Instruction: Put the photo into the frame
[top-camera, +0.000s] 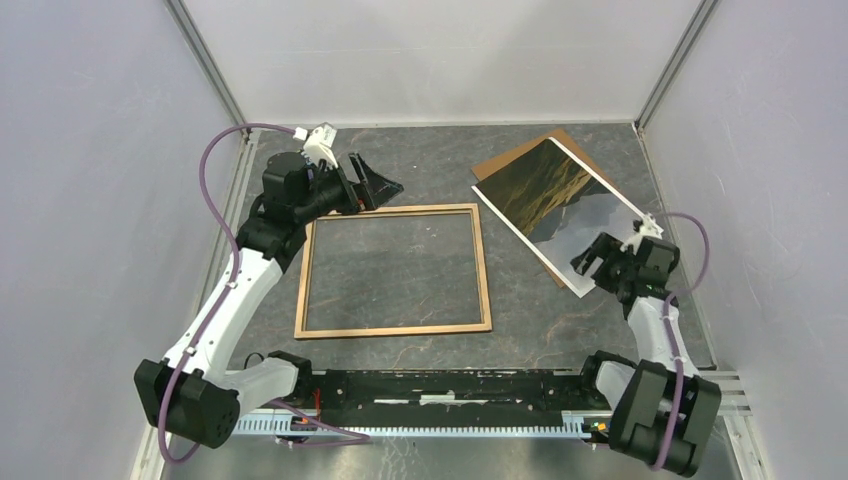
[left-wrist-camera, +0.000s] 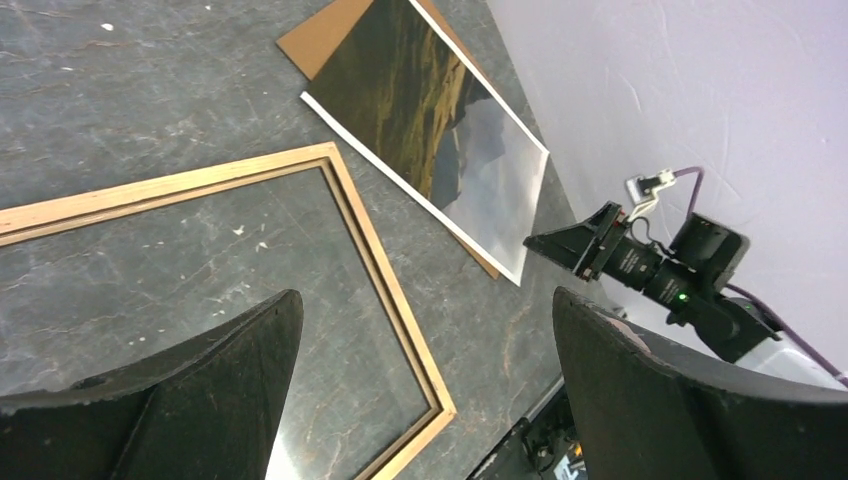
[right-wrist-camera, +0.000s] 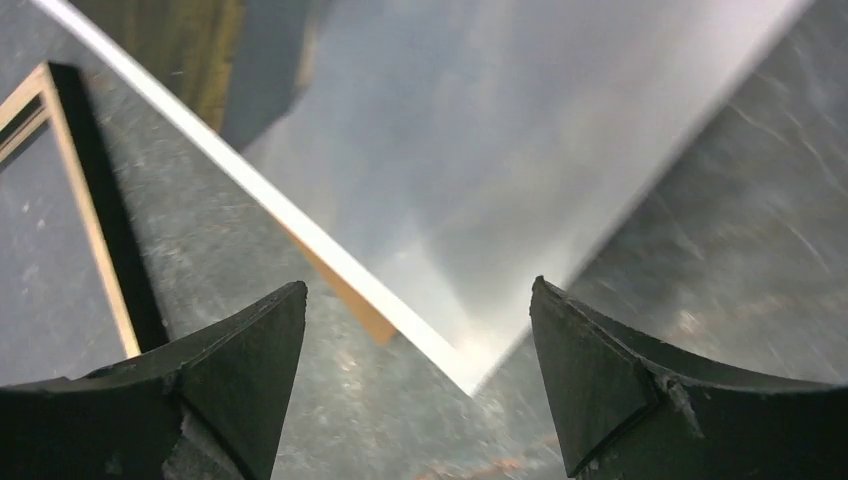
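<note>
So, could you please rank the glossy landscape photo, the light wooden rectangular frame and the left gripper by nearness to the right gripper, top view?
1. Glossy landscape photo, corner beneath the right gripper.
2. Light wooden rectangular frame, left of it, mid-table.
3. Left gripper, at the frame's far-left corner.

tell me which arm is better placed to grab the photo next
Right. The right end effector, open, hangs over the near corner of the photo. The left end effector, also open, is by the far left corner of the frame, away from the photo.
</note>
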